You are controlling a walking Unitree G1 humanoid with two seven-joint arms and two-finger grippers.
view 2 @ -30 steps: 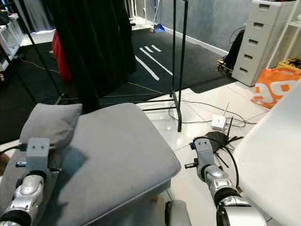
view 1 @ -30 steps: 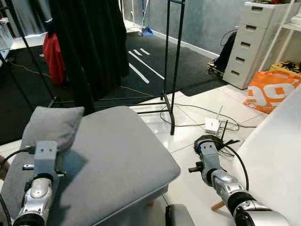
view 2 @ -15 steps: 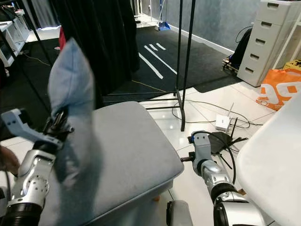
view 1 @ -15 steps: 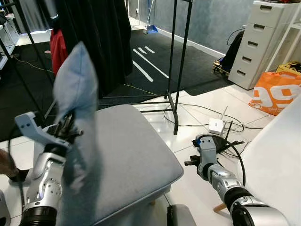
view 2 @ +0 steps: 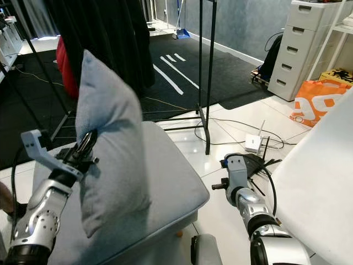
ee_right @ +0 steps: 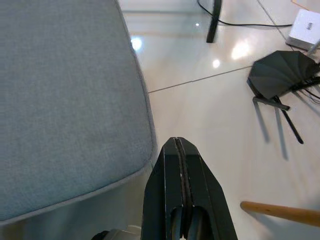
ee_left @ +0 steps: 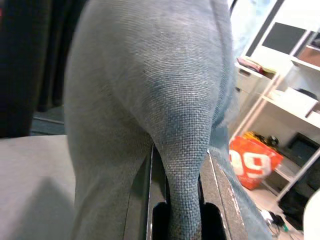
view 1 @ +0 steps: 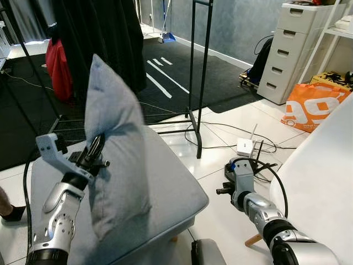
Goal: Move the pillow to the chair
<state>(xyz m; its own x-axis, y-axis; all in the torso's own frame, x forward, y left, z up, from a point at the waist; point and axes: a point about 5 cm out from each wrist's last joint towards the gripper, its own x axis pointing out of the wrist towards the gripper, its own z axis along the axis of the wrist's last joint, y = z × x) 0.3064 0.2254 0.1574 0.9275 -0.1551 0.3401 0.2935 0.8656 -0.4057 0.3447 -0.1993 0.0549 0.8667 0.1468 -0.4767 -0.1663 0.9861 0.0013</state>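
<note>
The left gripper [view 1: 95, 152] is raised at the near left and has its two black fingers [ee_left: 216, 192] pinched tight on a fold of the grey pillow [view 1: 113, 143], which stands nearly upright in the air with one corner pointing up and its lower end hanging just over the grey seat cushion [view 1: 171, 187] (whether the bottom edge touches the cushion I cannot tell). The fabric bulges out on both sides of the fingers. On the near right, the right gripper [ee_right: 182, 160] hangs low beside the cushion's right edge, above the glossy white floor [ee_right: 210, 105], its fingers pressed together with nothing between them. Farther off stand a black clothes rack [view 1: 197, 83] with dark garments [view 1: 105, 38], a red bag [view 1: 59, 69] at the far left, a white chest of drawers [view 1: 287, 52] and an orange bag [view 1: 311, 105] at the far right. A white router [view 1: 245, 147] and tangled cables lie on the floor to the right of the rack.
</note>
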